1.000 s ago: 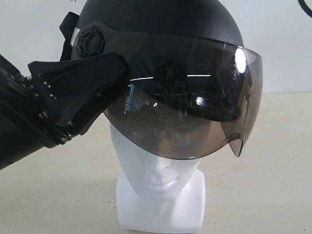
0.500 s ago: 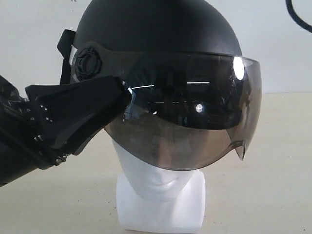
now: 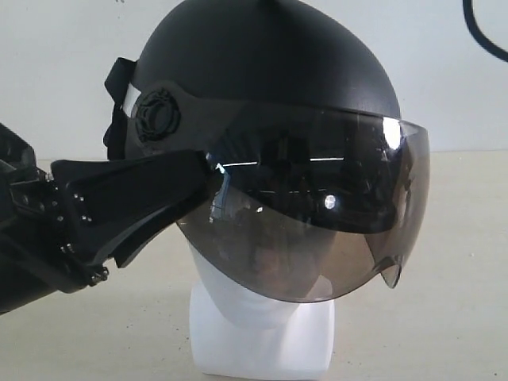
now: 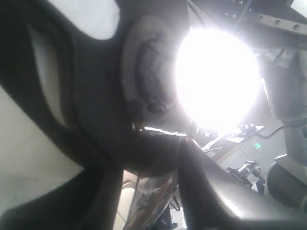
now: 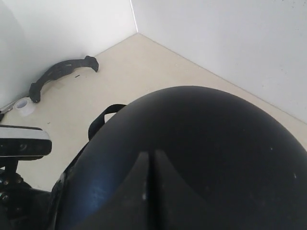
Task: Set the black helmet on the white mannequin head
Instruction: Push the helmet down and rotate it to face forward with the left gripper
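Observation:
The black helmet (image 3: 262,71) sits over the white mannequin head (image 3: 262,341), tipped down at the front. Its smoke visor (image 3: 317,222) covers the face to the chin; only the jaw and the blocky neck show below it. My left gripper (image 3: 205,171) reaches in from the left and is shut on the helmet's side rim beside the visor pivot. In the left wrist view the left gripper (image 4: 148,163) has its dark fingers on either side of that rim. My right gripper (image 5: 147,155) is shut, with nothing between its fingers, and its tips rest on the crown of the helmet (image 5: 201,143).
The beige tabletop (image 3: 444,302) meets a white wall behind. In the right wrist view a curved black part (image 5: 62,72) and a small white tape roll (image 5: 23,105) lie near the wall, and my left gripper's arm, with its wrist camera, is beside the helmet. A black cable (image 3: 484,32) hangs top right.
The helmet has come down over the head and tipped forward, so the visor now hides the mouth. My left gripper has dropped with it, still clamped on the rim.

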